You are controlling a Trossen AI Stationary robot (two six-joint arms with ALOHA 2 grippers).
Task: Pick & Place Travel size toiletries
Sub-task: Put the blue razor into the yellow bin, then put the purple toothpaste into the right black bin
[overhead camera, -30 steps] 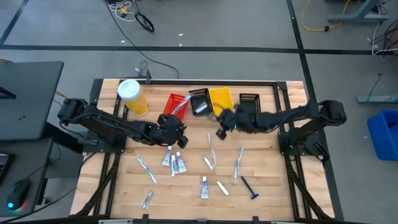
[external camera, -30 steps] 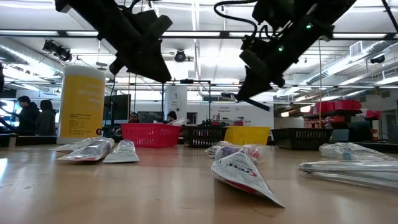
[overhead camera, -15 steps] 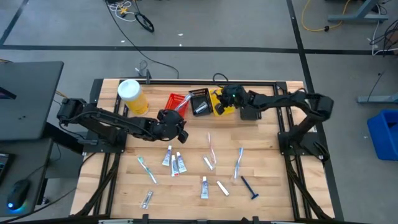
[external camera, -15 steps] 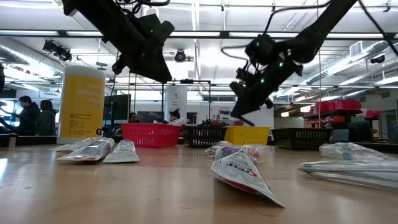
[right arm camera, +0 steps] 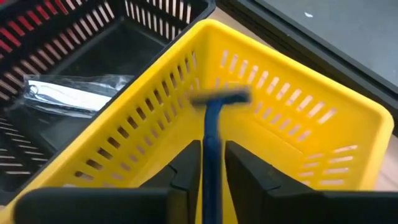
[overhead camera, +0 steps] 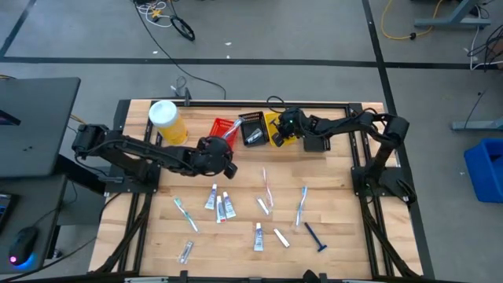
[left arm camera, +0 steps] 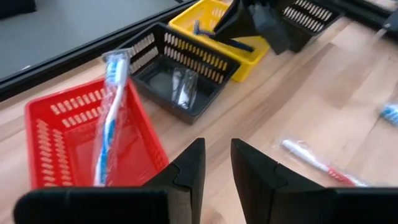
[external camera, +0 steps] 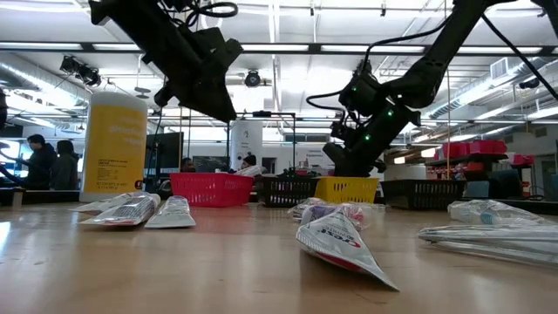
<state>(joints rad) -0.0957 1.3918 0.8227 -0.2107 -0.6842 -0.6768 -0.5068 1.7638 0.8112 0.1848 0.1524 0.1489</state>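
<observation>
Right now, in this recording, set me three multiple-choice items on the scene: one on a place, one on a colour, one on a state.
1. Where is the right gripper?
A. over the yellow bin
B. over the red bin
C. beside the canister

2. What colour is the bin with the wrapped toothbrush leaning in it?
A. black
B. yellow
C. red

3. What is the state of the right gripper?
A. open and bare
B. shut on a blue razor
C. shut on a tube

Key: 1 A, the high view puts it above the yellow bin; 2 C, the left wrist view shows the toothbrush propped in the red bin; 3 B, the right wrist view shows the razor's handle between its fingers, its head over the yellow bin.
</observation>
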